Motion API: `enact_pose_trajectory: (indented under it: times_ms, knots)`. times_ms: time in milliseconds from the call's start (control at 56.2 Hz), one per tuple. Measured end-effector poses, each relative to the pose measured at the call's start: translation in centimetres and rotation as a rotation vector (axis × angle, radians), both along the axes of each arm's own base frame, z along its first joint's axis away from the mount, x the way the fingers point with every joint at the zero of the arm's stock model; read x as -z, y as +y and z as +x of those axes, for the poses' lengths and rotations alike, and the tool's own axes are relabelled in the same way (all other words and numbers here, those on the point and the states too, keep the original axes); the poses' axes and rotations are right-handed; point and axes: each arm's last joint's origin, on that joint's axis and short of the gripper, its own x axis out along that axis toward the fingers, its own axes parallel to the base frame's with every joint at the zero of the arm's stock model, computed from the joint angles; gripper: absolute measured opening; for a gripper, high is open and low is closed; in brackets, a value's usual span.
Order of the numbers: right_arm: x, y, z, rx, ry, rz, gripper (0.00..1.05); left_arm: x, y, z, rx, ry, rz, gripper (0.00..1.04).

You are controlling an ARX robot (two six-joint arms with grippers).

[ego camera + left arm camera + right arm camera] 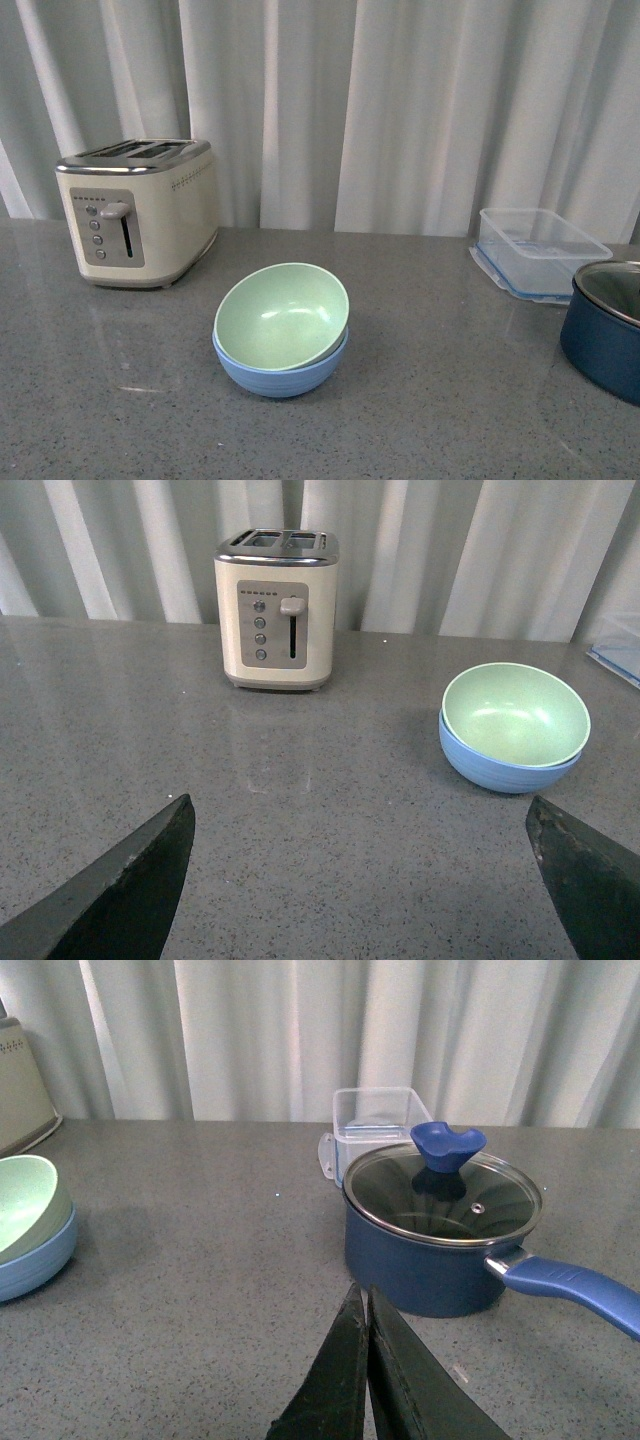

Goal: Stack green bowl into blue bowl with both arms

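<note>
Front view: green bowl [283, 311] sits nested inside blue bowl [281, 371], slightly tilted, its rim higher on the far right side. Stack is mid-counter, near the cream toaster [138, 210] and well apart from the clear plastic container [540, 250] and navy pot [606, 328] at right. Neither arm in frame. Task looks done, judging by the nesting.

Left wrist view: left gripper [360, 880] is wide open, nothing between the two dark fingers [125, 885], which show only at the lower corners. Same bowl stack [515, 728] sits ahead on the grey counter [300, 800], well clear of the fingers. Toaster behind.

Right wrist view: right gripper [366, 1360] is closed, fingers pressed together, empty. Pot with glass lid and blue knob [447, 1144] just beyond the fingertips, not touching. Bowls at the frame edge, well apart from this gripper.

Handling, my read: bowls look light, rigid, matte, so not very slippery; thin walls probably tolerate a rim pinch. Best hold is the exposed raised rim of the green bowl, one finger inside, one outside. Nested pair may lift together or shift if tugged sideways.
</note>
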Motion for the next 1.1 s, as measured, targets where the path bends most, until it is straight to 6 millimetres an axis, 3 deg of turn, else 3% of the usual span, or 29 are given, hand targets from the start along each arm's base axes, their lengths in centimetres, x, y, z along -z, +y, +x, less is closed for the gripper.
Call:
enact_pose_trajectory:
  times_ms: [1103]
  knots:
    - [0.2,0.0,-3.4,-0.003,0.016,0.000,0.01,0.0,0.0,0.0,-0.001,0.000,0.000,0.98]
